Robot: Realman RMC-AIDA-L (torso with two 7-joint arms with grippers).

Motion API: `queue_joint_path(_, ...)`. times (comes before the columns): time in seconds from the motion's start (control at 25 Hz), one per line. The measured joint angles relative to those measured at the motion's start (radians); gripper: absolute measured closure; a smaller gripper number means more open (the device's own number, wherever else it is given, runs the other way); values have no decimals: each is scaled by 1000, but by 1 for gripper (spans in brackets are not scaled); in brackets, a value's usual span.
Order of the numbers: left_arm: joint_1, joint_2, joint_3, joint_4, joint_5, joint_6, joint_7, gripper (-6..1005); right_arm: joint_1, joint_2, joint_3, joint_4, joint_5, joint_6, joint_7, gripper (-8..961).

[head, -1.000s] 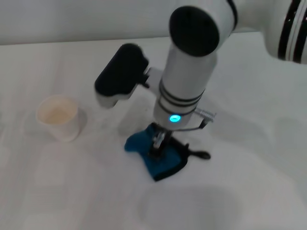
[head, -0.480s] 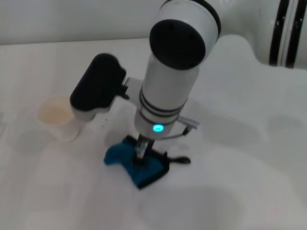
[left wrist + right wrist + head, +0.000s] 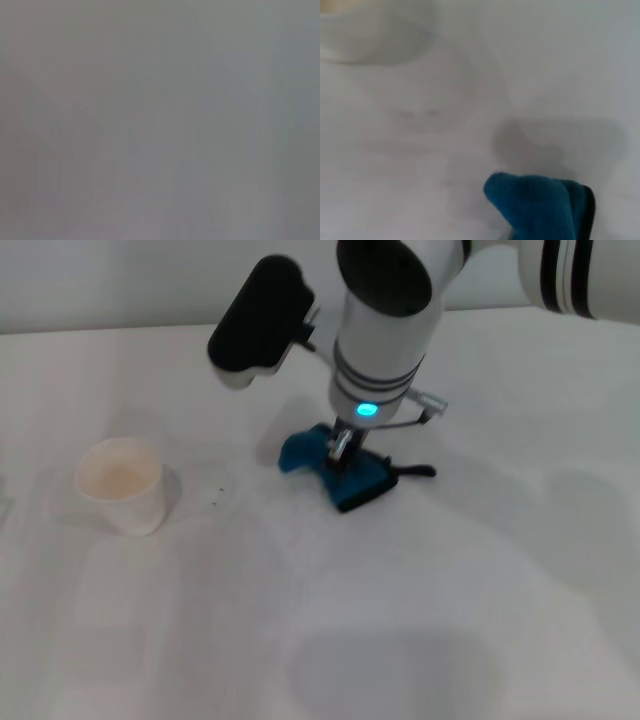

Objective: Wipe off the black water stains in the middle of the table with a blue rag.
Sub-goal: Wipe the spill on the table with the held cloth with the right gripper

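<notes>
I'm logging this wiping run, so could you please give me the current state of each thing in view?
blue rag: bunched on the table, pressed under the right gripper.
right gripper: down on the rag; jaws hidden.
paper cup: upright, apart from the rag.
black water stains: only tiny dark specks show near the cup.
table: white, faintly smeared where wiped.
left gripper: not in view.

Head cam looks down on the table [image 3: 480,620] from above. Right wrist cam sits low and close, sharing the blue rag [image 3: 345,472] and paper cup [image 3: 122,483]. Left wrist cam shows only grey.
</notes>
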Motion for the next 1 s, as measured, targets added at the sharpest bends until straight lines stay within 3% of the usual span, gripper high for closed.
queue_joint_path(0.32,2,0,-3,2,-2,0,0,119,-59,0,177,43,-201,0,-31,881)
queue_joint_path(0.56,-5,1,-5,0,-4,0,0,118,-98,0,170,-30,12,47,-210,881)
queue_joint_path(0.8,-19,3,-5,-4,-4,-2,0,118,-108,0,67,-116,219,99,-278,881)
queue_joint_path(1.0,-28,3,-3,-4,-1,-7,7,117,-112,0,40,-146,316,138,-335,881)
